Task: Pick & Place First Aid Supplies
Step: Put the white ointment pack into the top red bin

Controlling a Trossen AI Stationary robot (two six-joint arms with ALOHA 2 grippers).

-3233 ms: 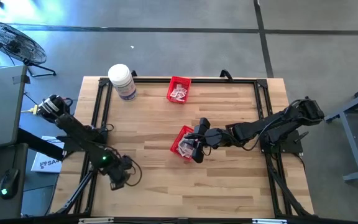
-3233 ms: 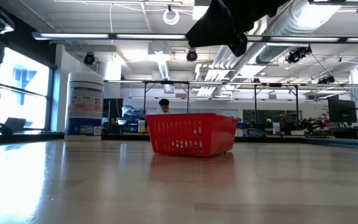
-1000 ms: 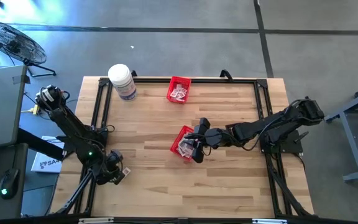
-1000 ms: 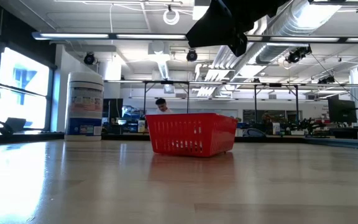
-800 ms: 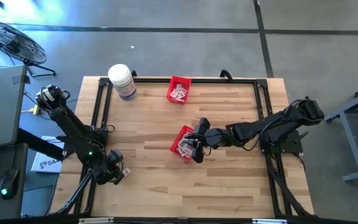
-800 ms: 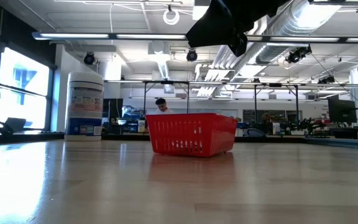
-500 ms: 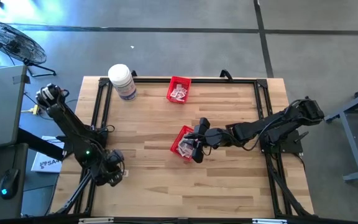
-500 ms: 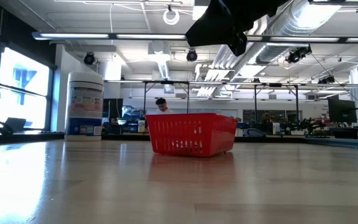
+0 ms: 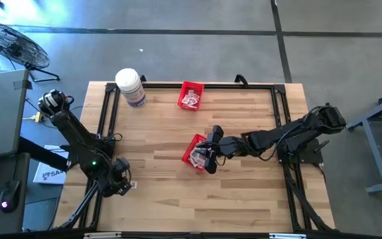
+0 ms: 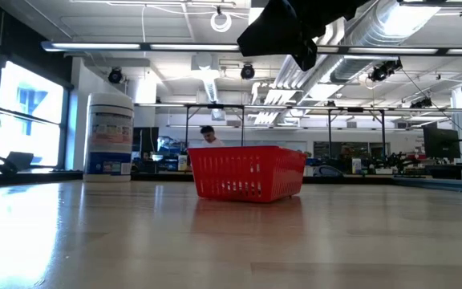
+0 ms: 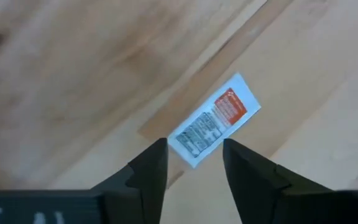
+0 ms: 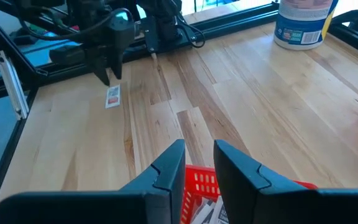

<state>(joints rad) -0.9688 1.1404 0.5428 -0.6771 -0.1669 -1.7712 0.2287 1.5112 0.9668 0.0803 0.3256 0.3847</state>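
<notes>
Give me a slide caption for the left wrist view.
Left gripper open above a small printed packet lying flat on the wooden table.

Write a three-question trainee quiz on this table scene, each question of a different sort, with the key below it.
1. True or false: the packet under the left gripper lies flat on the bare table, outside both baskets.
2. Which basket does the right gripper hover over? A) the basket at the far edge B) the basket near the table's middle C) neither
3. Fill in: the white jar stands at the table's far ____ corner, as the high view shows it.

Key: 1 true; 2 B; 3 left
</notes>
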